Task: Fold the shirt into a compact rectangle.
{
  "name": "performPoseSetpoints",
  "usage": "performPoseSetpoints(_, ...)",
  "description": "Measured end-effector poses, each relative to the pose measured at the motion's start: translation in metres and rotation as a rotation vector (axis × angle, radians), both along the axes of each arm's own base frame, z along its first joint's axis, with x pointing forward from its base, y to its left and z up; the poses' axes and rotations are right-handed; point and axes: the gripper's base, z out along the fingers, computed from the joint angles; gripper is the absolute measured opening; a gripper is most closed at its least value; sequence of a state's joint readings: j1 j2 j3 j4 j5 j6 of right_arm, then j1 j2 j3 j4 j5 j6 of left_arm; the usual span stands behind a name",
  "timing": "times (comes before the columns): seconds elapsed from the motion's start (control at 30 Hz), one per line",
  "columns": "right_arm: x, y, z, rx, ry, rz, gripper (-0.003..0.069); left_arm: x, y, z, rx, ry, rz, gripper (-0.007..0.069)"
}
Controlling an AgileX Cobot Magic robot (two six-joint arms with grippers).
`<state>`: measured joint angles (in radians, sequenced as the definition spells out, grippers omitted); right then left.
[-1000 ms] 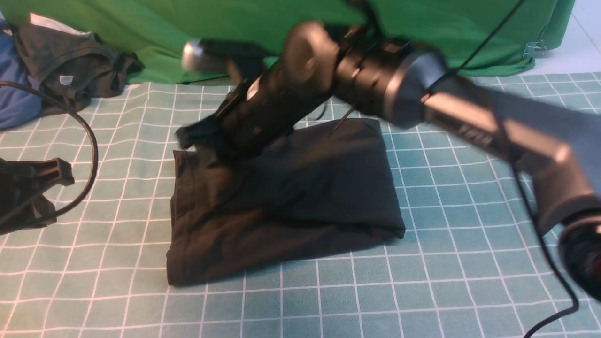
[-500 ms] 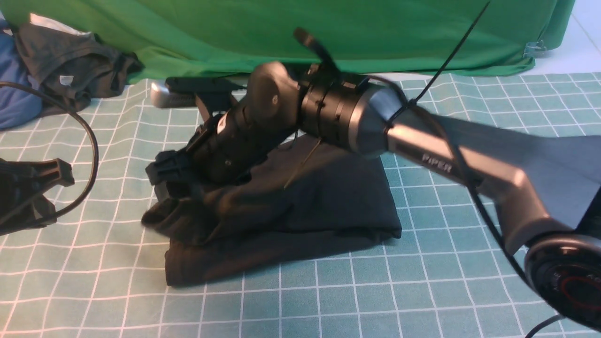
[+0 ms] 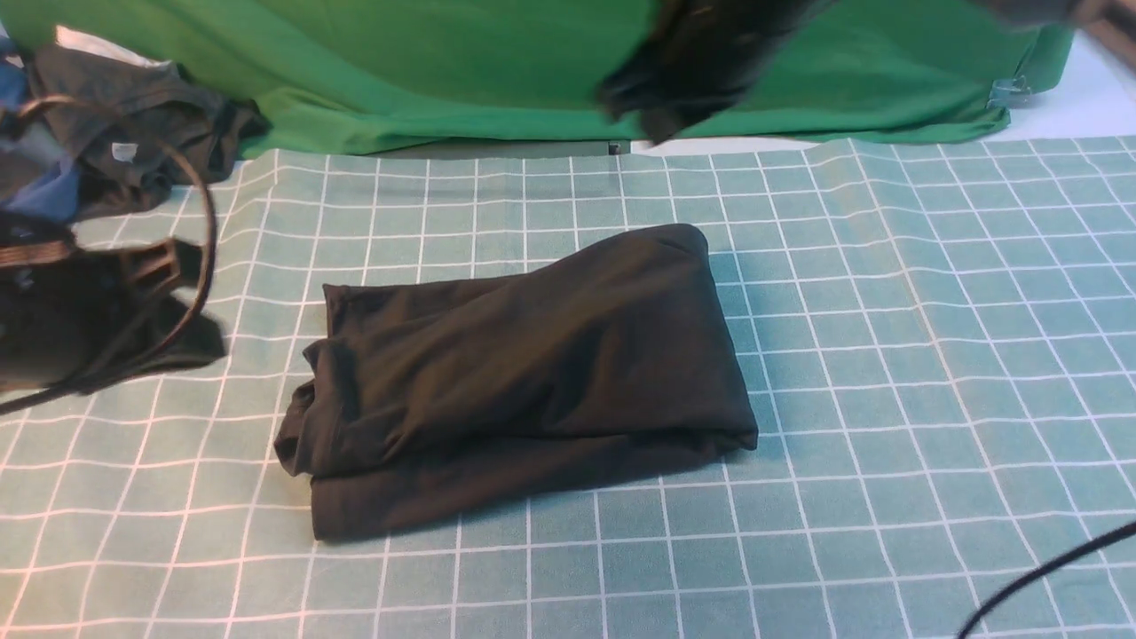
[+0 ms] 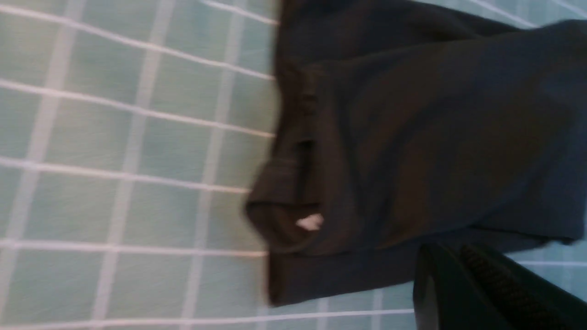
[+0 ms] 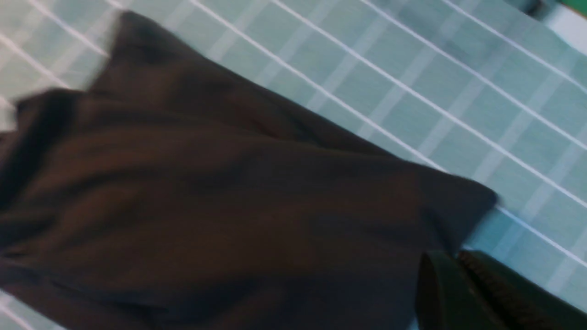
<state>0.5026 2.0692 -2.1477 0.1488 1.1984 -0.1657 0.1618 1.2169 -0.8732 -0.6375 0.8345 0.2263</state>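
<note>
The black shirt [image 3: 524,373] lies folded in a rough rectangle at the middle of the checked cloth, its top layer slanted and bunched at the left end. In the left wrist view the shirt [image 4: 412,137] shows a bit of white label [image 4: 309,222] in its bunched end. My left gripper [image 3: 182,266] hovers blurred, left of the shirt and apart from it; in its own view the gripper [image 4: 429,256] looks shut and empty. My right gripper [image 3: 652,102] is raised, blurred, beyond the shirt. Over the shirt [image 5: 206,206] corner, the right gripper [image 5: 440,259] stands shut, holding nothing.
A teal checked tablecloth [image 3: 887,355] covers the table. The big green cloth [image 3: 532,62] hangs along the back. A dark grey garment with a pale tag [image 3: 133,133] and blue fabric [image 3: 35,195] lie far left. A black cable [image 3: 1047,568] crosses the front right corner.
My right arm let go of the shirt's left end and rose away toward the back. The shirt's top layer now lies bunched at that end. My left gripper shifted slightly toward the shirt.
</note>
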Motion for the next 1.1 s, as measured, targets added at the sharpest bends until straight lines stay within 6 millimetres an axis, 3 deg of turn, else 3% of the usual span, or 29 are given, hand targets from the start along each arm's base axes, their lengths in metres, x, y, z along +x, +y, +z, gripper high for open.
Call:
performPoseSetpoints(0.1,0.001,-0.026,-0.004,-0.028,0.039,-0.044,0.0017,0.019,-0.02,-0.018,-0.028,0.023,-0.06,0.0011)
performPoseSetpoints(0.17,-0.004,-0.032,-0.01,-0.035,0.072,-0.03,0.0016,0.032,-0.034,-0.03,-0.024,0.049,-0.099,0.0012)
performPoseSetpoints(0.23,-0.009,-0.03,-0.018,-0.022,0.113,-0.003,0.0016,0.043,-0.046,-0.037,-0.024,0.064,-0.129,0.0012)
performPoseSetpoints(0.33,-0.021,-0.019,-0.054,0.032,0.265,0.09,0.0016,0.073,-0.066,-0.051,-0.02,0.081,-0.159,0.0012)
performPoseSetpoints(0.43,-0.027,-0.012,-0.082,0.051,0.359,0.131,0.0016,0.087,-0.068,-0.068,-0.006,0.149,-0.15,0.0012)
performPoseSetpoints(0.6,-0.031,-0.011,-0.129,0.006,0.487,0.138,0.0016,0.08,-0.059,-0.105,0.088,0.297,-0.122,0.0012)
performPoseSetpoints(0.77,-0.037,-0.023,-0.168,-0.124,0.553,0.111,0.0016,0.065,-0.053,-0.128,0.126,0.336,-0.072,0.0012)
performPoseSetpoints(0.93,-0.036,-0.031,-0.173,-0.146,0.557,0.066,0.0016,0.059,-0.05,-0.134,0.14,0.335,-0.045,0.0012)
performPoseSetpoints(1.1,-0.033,-0.045,-0.158,-0.165,0.515,0.043,0.0016,0.055,-0.048,-0.115,0.165,0.26,-0.056,0.0012)
